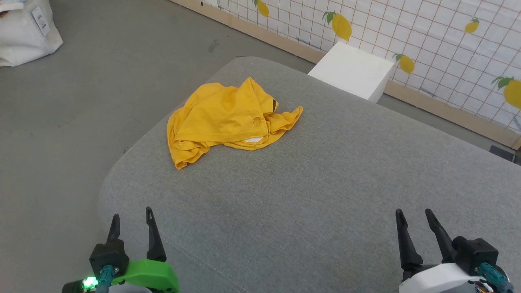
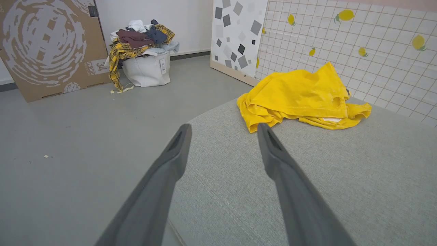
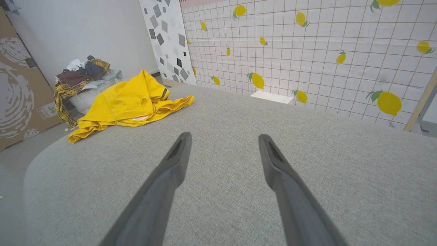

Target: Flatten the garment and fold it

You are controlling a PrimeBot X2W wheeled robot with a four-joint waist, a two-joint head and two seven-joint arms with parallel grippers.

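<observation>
The crumpled mustard-yellow T-shirt (image 1: 228,116) is seen at the far left of the grey fabric bench (image 1: 325,183), a white box (image 1: 350,71) standing beyond the far edge, well apart from the left gripper (image 1: 132,213) and right gripper (image 1: 413,211), both spread wide and empty.

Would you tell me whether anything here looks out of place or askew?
The garment lies crumpled in a heap near the far left edge of the grey cushion, folded over itself rather than flat. Nothing else on the cushion stands out.
</observation>
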